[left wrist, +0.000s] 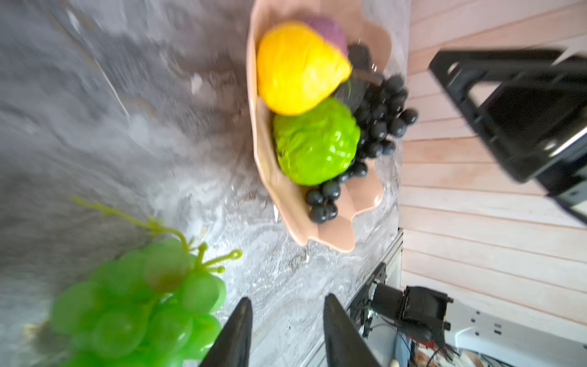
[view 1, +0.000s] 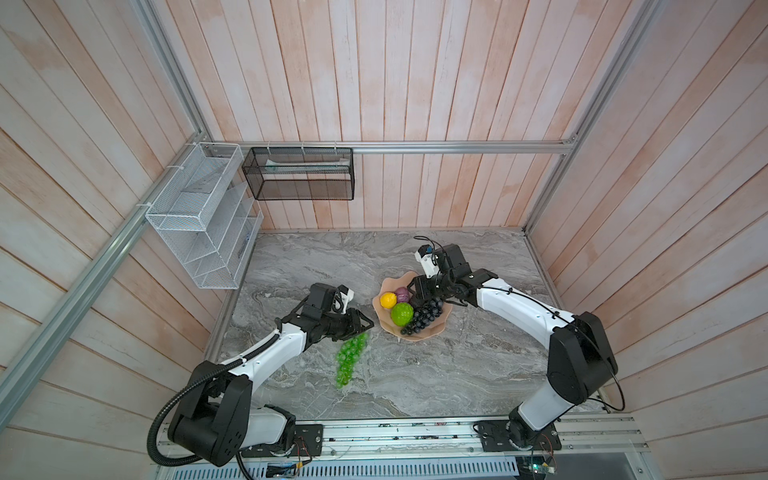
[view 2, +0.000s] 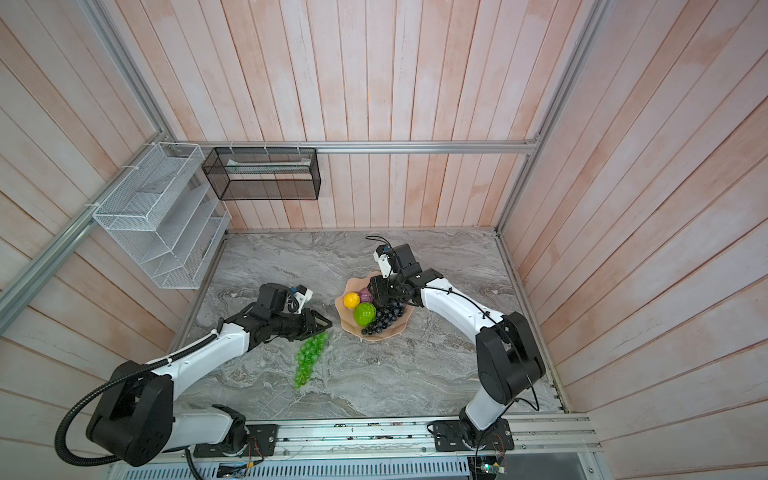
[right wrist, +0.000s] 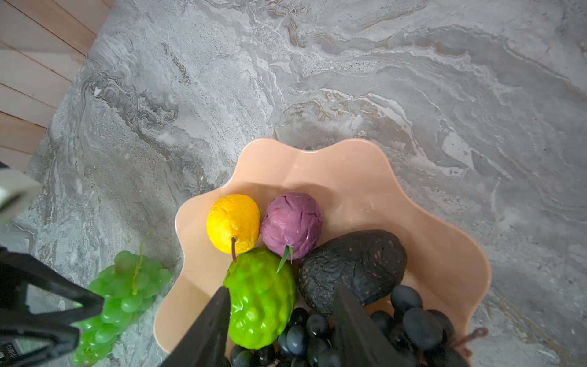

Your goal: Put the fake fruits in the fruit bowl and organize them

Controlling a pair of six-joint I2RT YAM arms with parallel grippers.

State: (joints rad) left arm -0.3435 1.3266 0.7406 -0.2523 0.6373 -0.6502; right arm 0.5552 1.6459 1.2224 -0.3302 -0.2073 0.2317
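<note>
The peach-pink fruit bowl (view 1: 430,334) with its wavy rim stands on the marble table right of centre. In it lie the yellow pear (view 1: 387,300), the purple bumpy fruit (view 1: 402,294), the lime-green bumpy fruit (view 1: 401,314) and the dark grape bunch (view 1: 424,318). The blackish avocado (right wrist: 352,267) shows in the right wrist view. My right gripper (right wrist: 281,287) hangs open over the bowl's fruit. The long green grape bunch (view 1: 352,358) lies on the table left of the bowl. My left gripper (left wrist: 288,298) is open beside its stem end, with only marble between the fingers.
A white wire basket (view 1: 199,216) and a black mesh basket (view 1: 299,174) hang on the back left walls above the table. Wooden walls close three sides. A metal rail (view 1: 395,432) with the arm bases runs along the front edge.
</note>
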